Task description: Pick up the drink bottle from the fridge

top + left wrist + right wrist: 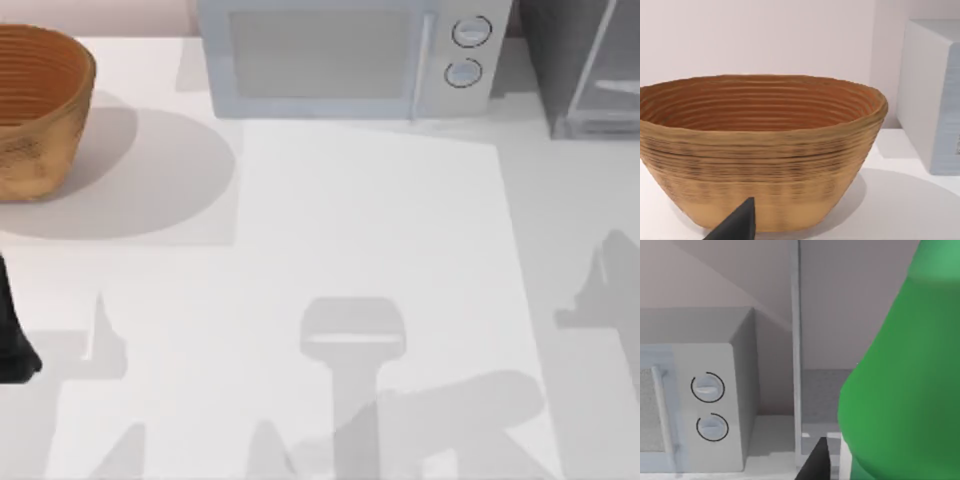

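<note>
The drink bottle, bright green, looms very close in the right wrist view, with a dark part of my right gripper just beside its base. A light-grey upright strip of the fridge stands between the bottle and the microwave. In the top view the fridge is the dark-grey cabinet with a pale panel at the back right corner. My left arm is parked at the table's left edge, and a dark part of my left gripper shows in front of the basket.
A woven brown basket stands at the back left, also close in the left wrist view as the basket. A white microwave with two round knobs sits at the back middle, left of the fridge. Arm shadows lie across the white table.
</note>
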Motion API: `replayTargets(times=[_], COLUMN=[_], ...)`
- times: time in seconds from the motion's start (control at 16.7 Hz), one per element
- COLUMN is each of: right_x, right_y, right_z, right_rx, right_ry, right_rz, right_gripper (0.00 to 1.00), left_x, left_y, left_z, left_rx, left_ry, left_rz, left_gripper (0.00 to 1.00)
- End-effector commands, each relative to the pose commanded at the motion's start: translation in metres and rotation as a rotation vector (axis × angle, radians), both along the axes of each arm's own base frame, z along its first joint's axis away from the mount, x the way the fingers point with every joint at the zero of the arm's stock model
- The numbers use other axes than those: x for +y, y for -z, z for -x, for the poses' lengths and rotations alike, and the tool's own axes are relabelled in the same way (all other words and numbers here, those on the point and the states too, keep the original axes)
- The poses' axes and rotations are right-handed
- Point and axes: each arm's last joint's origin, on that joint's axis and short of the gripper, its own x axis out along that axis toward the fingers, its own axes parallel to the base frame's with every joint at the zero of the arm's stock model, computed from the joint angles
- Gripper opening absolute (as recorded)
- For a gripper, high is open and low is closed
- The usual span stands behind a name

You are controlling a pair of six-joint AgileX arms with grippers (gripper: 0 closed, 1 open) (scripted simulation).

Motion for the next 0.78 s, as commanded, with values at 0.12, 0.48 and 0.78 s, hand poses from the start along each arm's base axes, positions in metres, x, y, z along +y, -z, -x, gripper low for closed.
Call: replayTargets(times=[0.12,0.48,0.78], right_x=[0.012,0.070,0.117], right_y=[-0.004,0.022,0.055], right_z=[-0.020,-0.080,-0.105], right_rx=[0.021,0.118,0.120], right_ry=[0.001,0.003,0.005], right_rz=[-0.002,0.022,0.027], right_gripper=[0.00,0.00,0.00], left_x=[0.000,0.000,0.000], left_y=[0.000,0.000,0.000], left_z=[0.000,0.000,0.000], left_rx=[0.000,0.000,0.000], left_ry=[0.000,0.000,0.000], left_rz=[0.000,0.000,0.000], left_gripper=[1.00,1.00,1.00])
